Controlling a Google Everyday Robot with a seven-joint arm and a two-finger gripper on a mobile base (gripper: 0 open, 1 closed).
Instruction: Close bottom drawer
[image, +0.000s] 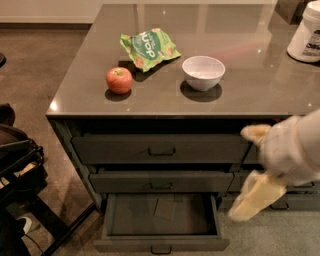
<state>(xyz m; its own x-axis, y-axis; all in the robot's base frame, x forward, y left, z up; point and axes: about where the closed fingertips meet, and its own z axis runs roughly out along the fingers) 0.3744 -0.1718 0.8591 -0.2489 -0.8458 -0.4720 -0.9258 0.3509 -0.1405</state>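
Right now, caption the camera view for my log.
Bottom drawer stands open; tool hovers just right of it.

High front view onto cabinet (115, 149); gripper fingers (256, 198) right.

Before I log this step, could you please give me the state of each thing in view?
bottom drawer: pulled open
middle drawer: shut or nearly so
top drawer: shut
white bowl: upright, empty
apple: whole, upright
green snack bag: lying flat
white tub: upright
gripper: hovering right of the drawers
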